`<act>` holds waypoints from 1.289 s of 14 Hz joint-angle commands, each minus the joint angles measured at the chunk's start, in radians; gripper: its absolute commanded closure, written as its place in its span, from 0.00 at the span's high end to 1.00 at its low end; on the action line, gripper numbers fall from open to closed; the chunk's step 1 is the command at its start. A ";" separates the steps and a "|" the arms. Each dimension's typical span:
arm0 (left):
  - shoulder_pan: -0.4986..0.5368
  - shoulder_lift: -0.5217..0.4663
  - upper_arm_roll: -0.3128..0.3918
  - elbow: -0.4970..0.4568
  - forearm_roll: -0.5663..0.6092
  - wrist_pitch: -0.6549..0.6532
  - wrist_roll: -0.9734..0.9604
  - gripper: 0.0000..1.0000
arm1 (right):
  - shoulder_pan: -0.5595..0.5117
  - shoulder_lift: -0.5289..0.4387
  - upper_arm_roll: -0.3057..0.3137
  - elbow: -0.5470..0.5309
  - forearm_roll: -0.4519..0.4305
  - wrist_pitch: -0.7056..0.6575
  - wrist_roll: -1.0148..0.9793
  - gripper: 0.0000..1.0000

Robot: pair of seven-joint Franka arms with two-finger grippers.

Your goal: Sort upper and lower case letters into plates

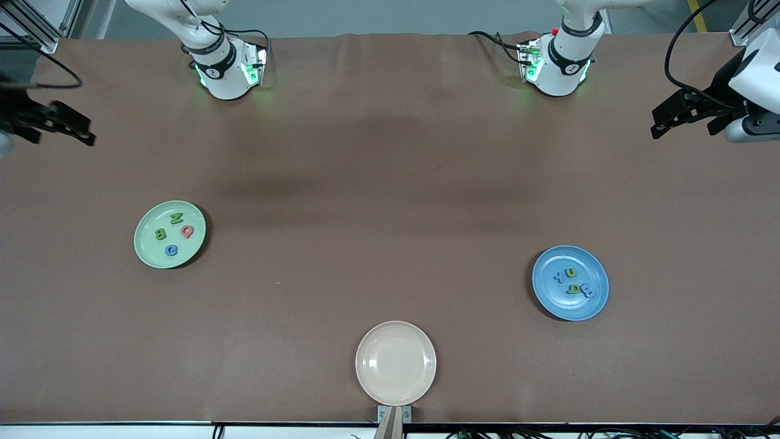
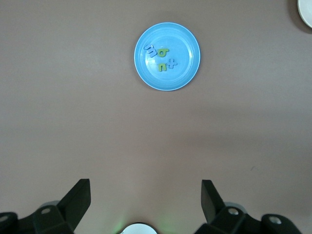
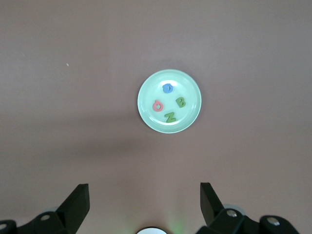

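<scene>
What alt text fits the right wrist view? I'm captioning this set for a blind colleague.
A pale green plate on a brown table holds four small letters: a blue G, a red Q, a green B and a green N. The right hand is in the foreground, its dark fingers open and holding nothing.

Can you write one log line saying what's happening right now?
stage: sorted | pale green plate: four letters | blue plate: four letters | left gripper: open, empty | right gripper: open, empty
</scene>
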 commanded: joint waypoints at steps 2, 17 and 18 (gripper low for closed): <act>0.004 -0.021 0.001 -0.006 -0.008 -0.011 0.028 1.00 | -0.015 0.065 -0.005 0.120 0.000 -0.007 0.007 1.00; 0.001 -0.006 0.003 0.043 -0.002 -0.017 0.020 1.00 | -0.009 0.120 -0.005 0.196 0.018 0.035 0.007 1.00; 0.001 -0.006 0.001 0.043 -0.002 -0.017 0.020 1.00 | -0.009 0.120 -0.005 0.196 0.018 0.036 0.007 1.00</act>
